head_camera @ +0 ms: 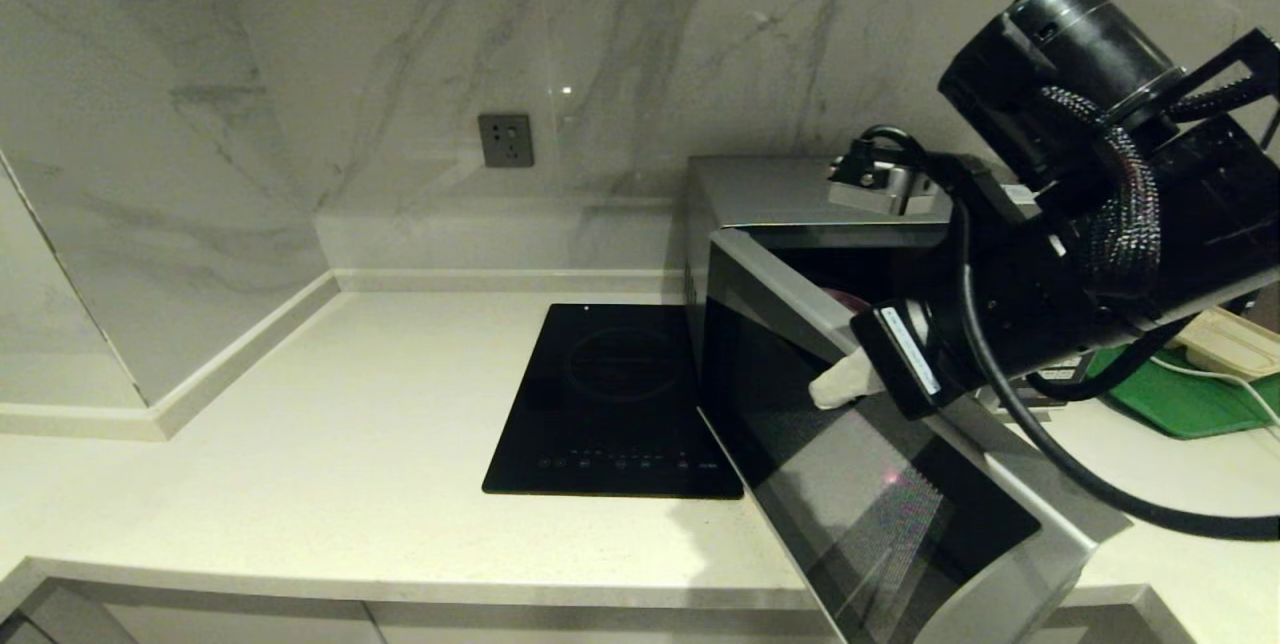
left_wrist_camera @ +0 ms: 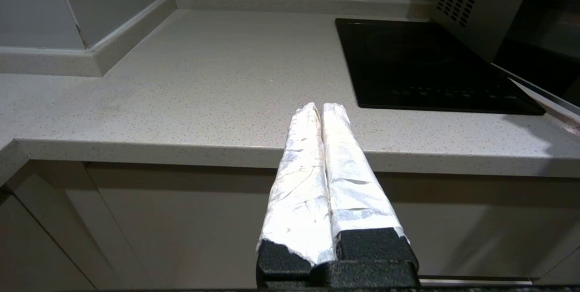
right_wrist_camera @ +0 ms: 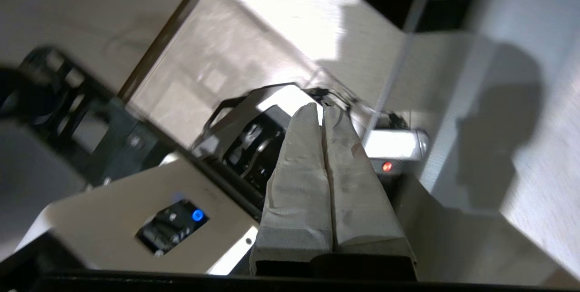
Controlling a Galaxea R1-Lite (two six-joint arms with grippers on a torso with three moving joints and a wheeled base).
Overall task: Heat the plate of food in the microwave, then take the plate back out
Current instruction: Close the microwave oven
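The right pincer, clenched on nothing, sits at the outer face of the microwave's half-open door, the plate of food barely visible inside, while the left pincer hangs clenched off the worktop edge.

The right gripper sits at the outer face of the open door of the microwave. The cooktop lies left of it, a tray right, behind the arm.
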